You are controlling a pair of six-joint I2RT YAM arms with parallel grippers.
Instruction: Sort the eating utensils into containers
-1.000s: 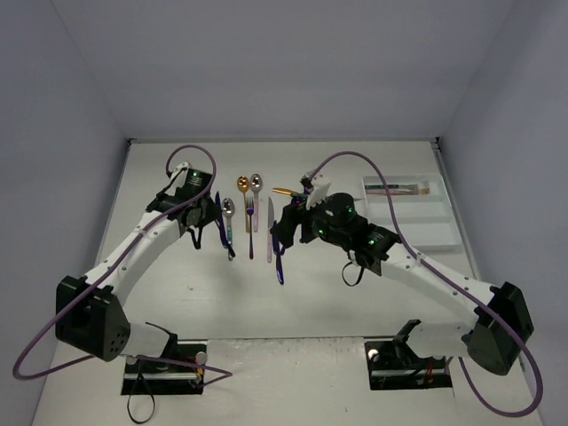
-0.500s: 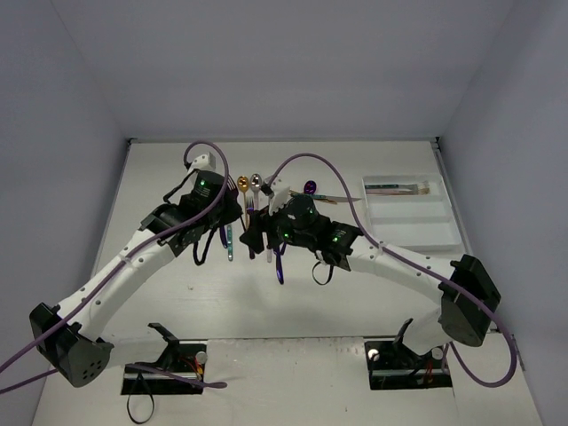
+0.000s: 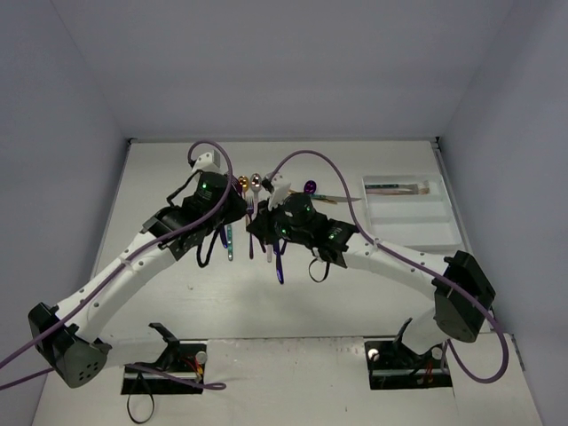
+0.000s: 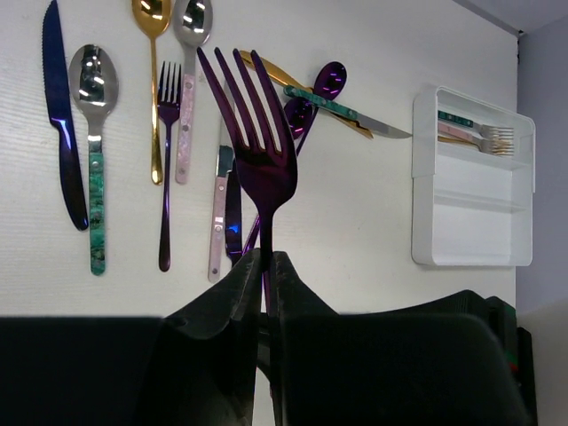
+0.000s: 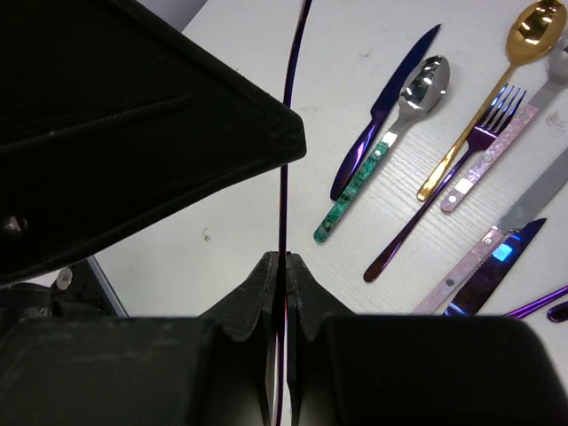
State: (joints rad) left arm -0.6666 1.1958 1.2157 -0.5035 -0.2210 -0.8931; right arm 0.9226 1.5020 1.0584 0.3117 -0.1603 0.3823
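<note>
Two pincers, one fork
My left pincer (image 4: 264,266) and right pincer (image 5: 284,266) are both squeezed tight on the purple fork (image 4: 257,151), up above the surface (image 4: 373,231), well apart from the white tray (image 4: 424,177).

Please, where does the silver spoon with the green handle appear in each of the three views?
Top external: the silver spoon with the green handle is left of centre; only its handle shows, below the left arm.
Left wrist: far left, bowl toward the top.
Right wrist: upper right of centre, lying diagonally.
Shared landmark: the gold spoon, close by in every view.
</note>
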